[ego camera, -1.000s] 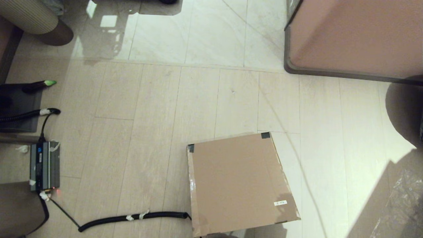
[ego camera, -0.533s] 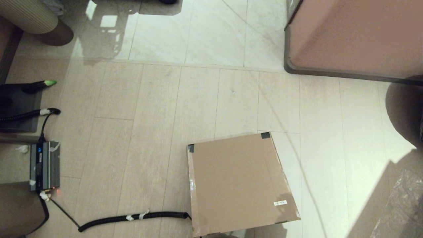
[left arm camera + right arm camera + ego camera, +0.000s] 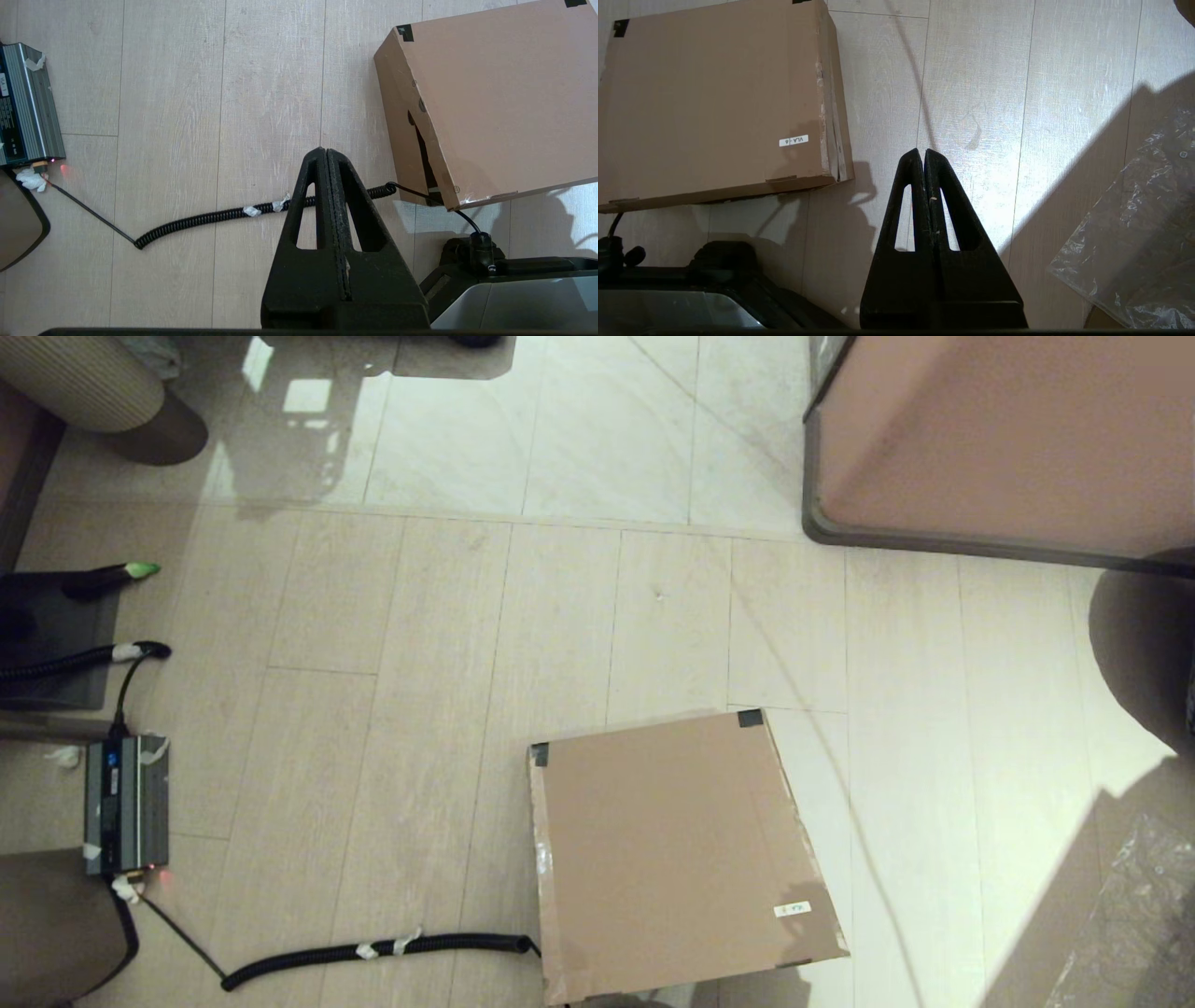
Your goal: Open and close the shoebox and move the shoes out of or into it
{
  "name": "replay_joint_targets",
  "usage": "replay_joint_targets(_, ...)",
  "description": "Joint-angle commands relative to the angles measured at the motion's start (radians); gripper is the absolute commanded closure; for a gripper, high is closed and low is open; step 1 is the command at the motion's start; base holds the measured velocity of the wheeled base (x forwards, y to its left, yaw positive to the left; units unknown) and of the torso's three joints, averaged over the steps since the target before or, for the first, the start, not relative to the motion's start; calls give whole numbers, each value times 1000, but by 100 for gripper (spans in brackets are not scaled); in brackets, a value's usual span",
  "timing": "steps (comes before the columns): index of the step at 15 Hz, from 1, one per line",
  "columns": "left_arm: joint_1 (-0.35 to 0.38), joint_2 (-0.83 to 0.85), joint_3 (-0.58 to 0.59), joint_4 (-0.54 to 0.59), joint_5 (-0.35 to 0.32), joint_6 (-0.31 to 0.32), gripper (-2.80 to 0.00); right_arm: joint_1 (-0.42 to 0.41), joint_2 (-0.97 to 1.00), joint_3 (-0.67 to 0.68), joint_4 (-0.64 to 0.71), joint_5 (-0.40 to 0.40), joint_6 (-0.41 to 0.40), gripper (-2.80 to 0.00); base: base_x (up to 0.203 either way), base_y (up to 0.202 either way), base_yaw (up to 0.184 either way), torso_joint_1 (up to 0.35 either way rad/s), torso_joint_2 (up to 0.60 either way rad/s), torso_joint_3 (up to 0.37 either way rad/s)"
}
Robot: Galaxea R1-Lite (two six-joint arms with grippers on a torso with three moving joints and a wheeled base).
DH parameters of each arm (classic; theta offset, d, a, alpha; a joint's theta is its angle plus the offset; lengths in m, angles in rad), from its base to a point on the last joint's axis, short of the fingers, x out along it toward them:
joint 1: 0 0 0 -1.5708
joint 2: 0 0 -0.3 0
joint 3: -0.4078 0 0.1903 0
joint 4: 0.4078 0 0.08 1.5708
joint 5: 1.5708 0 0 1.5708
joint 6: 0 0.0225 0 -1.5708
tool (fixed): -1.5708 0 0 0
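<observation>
The brown cardboard shoebox (image 3: 672, 849) lies on the floor with its lid down, dark tape at two far corners and a small white label (image 3: 792, 909) near its front right. It also shows in the left wrist view as the shoebox (image 3: 495, 102) and in the right wrist view as the shoebox (image 3: 710, 98). No shoes are visible. My left gripper (image 3: 326, 151) hangs shut over the floor to the box's left, holding nothing. My right gripper (image 3: 922, 152) hangs shut over the floor to the box's right, also holding nothing. Neither arm appears in the head view.
A coiled black cable (image 3: 373, 950) runs across the floor to the box's near left corner from a grey power unit (image 3: 126, 803). A large pinkish-brown panel with grey rim (image 3: 999, 439) stands at the back right. Clear plastic wrap (image 3: 1139, 224) lies at the right.
</observation>
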Motion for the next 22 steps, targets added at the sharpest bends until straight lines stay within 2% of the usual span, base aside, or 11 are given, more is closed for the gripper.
replay_joint_targets(1,0,0,0,0,1,0,0,0,2,0,1,0,7,0,0,0,0,0,0,0)
replay_joint_targets(9,0,0,0,0,1,0,0,0,2,2,-1,-13,56,0,0,0,0,0,0,0)
replay_joint_targets(22,0,0,0,0,1,0,0,0,2,2,-2,-24,59,0,0,0,0,0,0,0)
